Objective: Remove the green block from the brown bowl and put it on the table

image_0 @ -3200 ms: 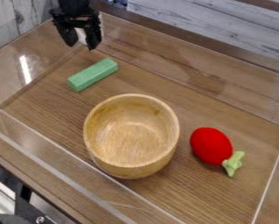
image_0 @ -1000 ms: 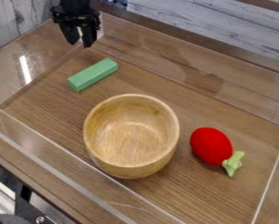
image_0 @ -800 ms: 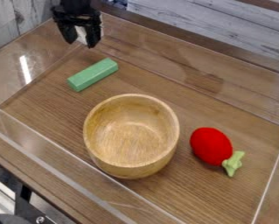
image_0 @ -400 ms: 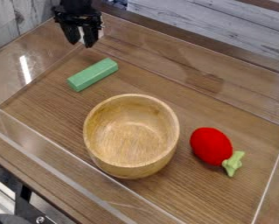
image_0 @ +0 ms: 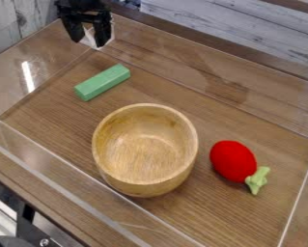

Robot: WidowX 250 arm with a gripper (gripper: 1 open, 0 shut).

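The green block (image_0: pixel 102 82) lies flat on the table (image_0: pixel 234 101), left of and behind the brown bowl (image_0: pixel 145 149). Inside the bowl I see only bare wood. My gripper (image_0: pixel 88 41) hangs at the far left corner, pointing down, well behind the block and apart from it. Its two dark fingers stand apart with nothing between them, so it is open.
A round red toy fruit (image_0: pixel 233 159) with a green stem lies to the right of the bowl. Clear acrylic walls (image_0: pixel 25 60) run along the table's edges, and the gripper is close to the left and back walls.
The gripper's fingers stand wider apart than half a second ago, when they were closer together. The gripper has moved slightly up and back. Block, bowl and fruit have not moved.
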